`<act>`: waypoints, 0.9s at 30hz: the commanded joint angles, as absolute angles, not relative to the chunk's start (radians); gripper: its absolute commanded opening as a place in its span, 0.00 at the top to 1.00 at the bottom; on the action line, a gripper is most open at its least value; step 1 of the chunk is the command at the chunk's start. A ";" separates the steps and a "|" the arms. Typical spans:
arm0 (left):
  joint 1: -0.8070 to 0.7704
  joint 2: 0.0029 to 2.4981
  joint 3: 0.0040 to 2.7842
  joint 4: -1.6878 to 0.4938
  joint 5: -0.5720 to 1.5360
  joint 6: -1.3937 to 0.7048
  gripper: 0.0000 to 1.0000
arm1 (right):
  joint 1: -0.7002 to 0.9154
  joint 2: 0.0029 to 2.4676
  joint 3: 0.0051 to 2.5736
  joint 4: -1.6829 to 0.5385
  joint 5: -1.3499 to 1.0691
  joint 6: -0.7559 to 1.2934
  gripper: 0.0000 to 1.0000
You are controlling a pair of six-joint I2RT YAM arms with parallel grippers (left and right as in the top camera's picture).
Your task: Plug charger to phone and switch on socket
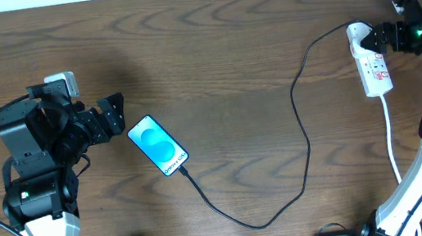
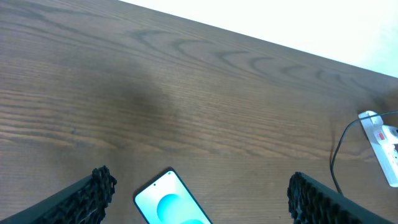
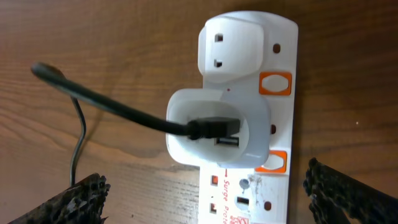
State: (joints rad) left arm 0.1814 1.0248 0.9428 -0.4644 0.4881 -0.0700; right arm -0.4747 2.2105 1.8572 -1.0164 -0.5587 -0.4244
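The phone (image 1: 158, 145) lies face up on the table, blue screen lit. The charger (image 1: 304, 134), a thin black cable, runs from the phone's lower end in a loop to a white adapter (image 3: 217, 127) plugged into the socket (image 1: 372, 62), a white power strip at the right. My left gripper (image 1: 115, 115) is open and empty just left of the phone's top; the phone (image 2: 169, 204) shows between its fingers (image 2: 200, 183). My right gripper (image 1: 380, 36) is open over the strip's upper end, its fingers (image 3: 211, 198) on either side of the strip (image 3: 249, 199). Orange switches (image 3: 275, 83) show beside the adapter.
The strip's white lead (image 1: 390, 138) runs down toward the right arm's base (image 1: 419, 188). The table's far edge (image 2: 261, 37) meets a white wall. The socket (image 2: 382, 140) and cable (image 2: 336, 158) show at the right of the left wrist view.
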 commanded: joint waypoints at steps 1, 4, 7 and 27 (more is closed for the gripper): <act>0.184 1.027 0.940 -0.464 0.493 -0.052 0.09 | -0.455 2.219 1.869 -1.009 -0.590 -0.391 0.01; 0.184 1.027 0.940 -0.464 0.493 -0.052 0.09 | -0.451 2.219 1.868 -1.010 -0.589 -0.381 0.01; 0.184 1.027 0.940 -0.464 0.493 -0.052 0.09 | -0.448 2.220 1.866 -1.010 -0.581 -0.360 0.01; 0.184 1.027 0.940 -0.464 0.493 -0.052 0.09 | -0.439 2.226 1.836 -1.013 -0.530 -0.307 0.01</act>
